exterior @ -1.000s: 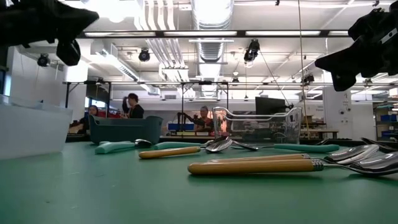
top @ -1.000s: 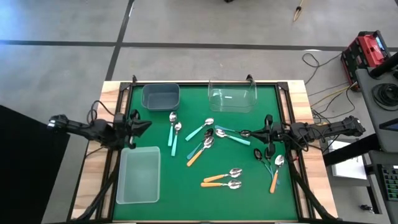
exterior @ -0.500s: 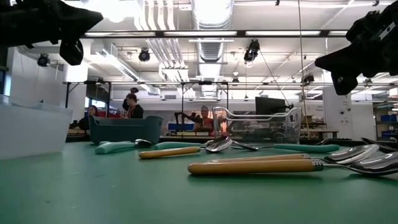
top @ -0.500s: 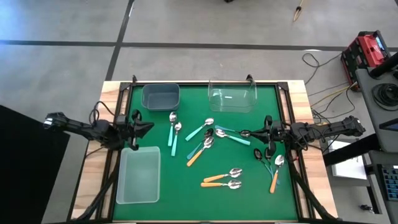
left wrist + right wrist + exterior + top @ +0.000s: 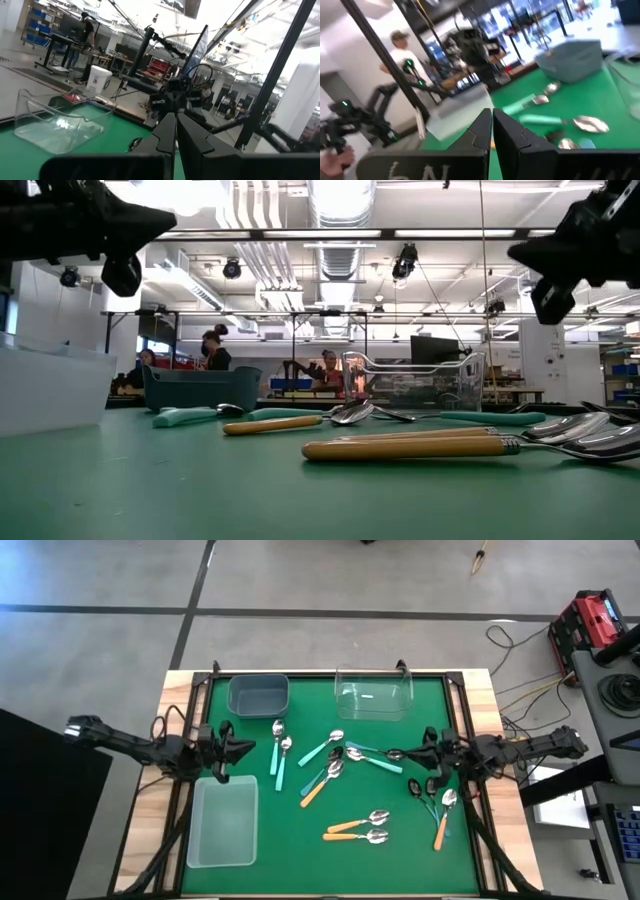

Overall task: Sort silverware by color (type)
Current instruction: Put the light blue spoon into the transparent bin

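While spoons [image 5: 345, 765] litter mat, grey bin [image 5: 259, 694], clear bin [image 5: 374, 695], frosted bin [image 5: 222, 822] hold none.

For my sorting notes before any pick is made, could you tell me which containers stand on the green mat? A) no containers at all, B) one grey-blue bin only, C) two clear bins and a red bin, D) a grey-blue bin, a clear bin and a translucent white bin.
D: the high view shows a grey-blue bin and a clear bin along the far edge, and a translucent white bin at the near left corner.

Left claw [image 5: 236, 748] has slid toward the table's middle.
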